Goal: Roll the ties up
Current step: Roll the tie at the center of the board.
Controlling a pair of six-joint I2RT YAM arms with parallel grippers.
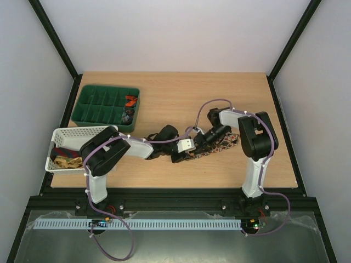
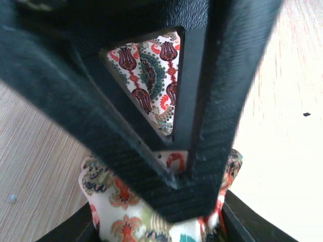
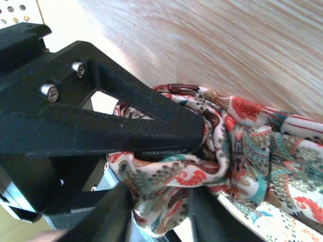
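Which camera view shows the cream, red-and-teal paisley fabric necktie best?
Right wrist: the cream paisley fabric necktie fills the lower half, folds clear. Left wrist shows bunched patches; top external only a short strip.

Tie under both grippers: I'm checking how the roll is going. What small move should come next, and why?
Likely turn the left gripper slightly to wind on more tie. It pinches a bunched wad at one end, the right gripper sits around the same wad, and a flat length lies unrolled on the table.

Cream red-teal paisley tie, green tray
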